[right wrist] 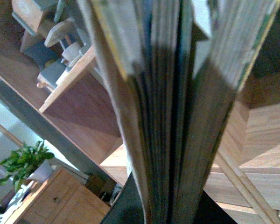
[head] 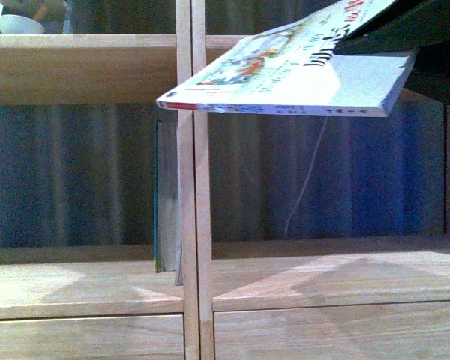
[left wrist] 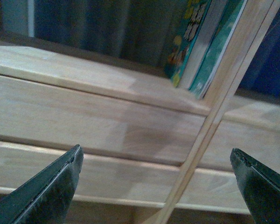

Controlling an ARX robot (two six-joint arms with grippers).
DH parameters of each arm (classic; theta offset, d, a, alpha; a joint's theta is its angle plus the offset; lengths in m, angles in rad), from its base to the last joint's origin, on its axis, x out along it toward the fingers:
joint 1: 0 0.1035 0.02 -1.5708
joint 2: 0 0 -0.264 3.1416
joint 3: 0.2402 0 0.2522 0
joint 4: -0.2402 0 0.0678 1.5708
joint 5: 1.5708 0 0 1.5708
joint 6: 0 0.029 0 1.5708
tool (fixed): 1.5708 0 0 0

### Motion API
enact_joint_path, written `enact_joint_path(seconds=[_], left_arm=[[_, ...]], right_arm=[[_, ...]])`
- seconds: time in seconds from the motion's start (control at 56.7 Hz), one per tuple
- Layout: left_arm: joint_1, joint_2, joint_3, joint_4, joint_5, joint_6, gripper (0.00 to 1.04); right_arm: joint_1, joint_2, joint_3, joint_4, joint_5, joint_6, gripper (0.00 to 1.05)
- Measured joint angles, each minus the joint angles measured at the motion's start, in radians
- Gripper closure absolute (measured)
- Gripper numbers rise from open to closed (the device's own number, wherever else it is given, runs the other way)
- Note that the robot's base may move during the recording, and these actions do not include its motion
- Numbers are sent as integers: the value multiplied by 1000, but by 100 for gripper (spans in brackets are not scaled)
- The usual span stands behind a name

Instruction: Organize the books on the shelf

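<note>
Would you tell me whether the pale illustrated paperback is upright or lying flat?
Nearly flat, slightly tilted: the right gripper holds the pale paperback.

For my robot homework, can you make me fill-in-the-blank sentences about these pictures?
The end effector gripping the paperback belongs to the ___ arm.
The left end effector is open and holds ___.
In the front view, the teal book stands on the divider's ___ side.
Missing words: right; nothing; left.
</note>
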Motion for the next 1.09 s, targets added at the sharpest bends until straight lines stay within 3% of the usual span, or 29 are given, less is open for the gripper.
enact_joint_path(seconds=[0.088, 0.194, 0.353, 0.582, 0.812, 1.094], left_arm=[[1, 225, 101, 195, 60, -69, 7], [-7, 363, 179, 288, 108, -151, 7], [-41, 497, 256, 425, 111, -300, 7], [-153, 654, 321, 653, 19, -602, 7], [-294, 742, 368, 735, -51, -703, 7], [-367, 770, 408, 738, -87, -728, 7]], right_arm=[[63, -2, 0, -8, 35, -22, 97], [120, -2, 0, -8, 62, -34, 97], [193, -2, 0, -8, 85, -43, 97], [268, -2, 14, -21, 120, -51, 97], [305, -2, 16, -34, 130, -59, 97], [354, -13, 16, -37, 132, -67, 97]])
